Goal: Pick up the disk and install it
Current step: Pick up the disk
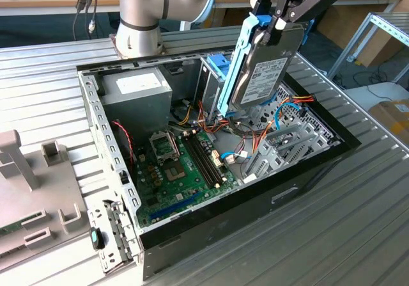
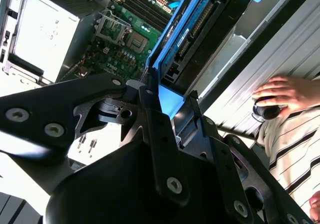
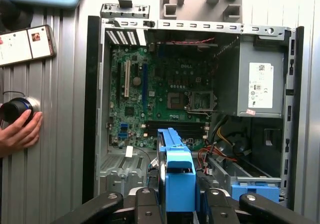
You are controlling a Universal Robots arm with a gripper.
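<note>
Fingers (image 2: 159,134) squeezed in from both sides on the light-blue handle end of the disk (image 1: 265,75), and the gripper (image 1: 271,22) has it pinched firmly. The disk hangs tilted, nearly on edge, above the open computer case (image 1: 96,116). Its white label faces the exterior view's right and its blue carrier rail runs down the other long side. Its lower end hangs over the tangle of coloured cables (image 1: 255,129); whether it touches them I cannot tell. Just behind it in the case stands the silver drive cage (image 1: 206,81) with its fixed blue latch (image 1: 218,62) on top. Down on the case floor lies the green motherboard (image 3: 165,83), with the grey power supply (image 3: 260,83) boxed into one corner of the case. Outside the case, on the ribbed metal table (image 1: 358,215), a person's hand (image 3: 20,131) rests against a black knob (image 3: 12,109), and a phone (image 3: 25,44) lies near it.
</note>
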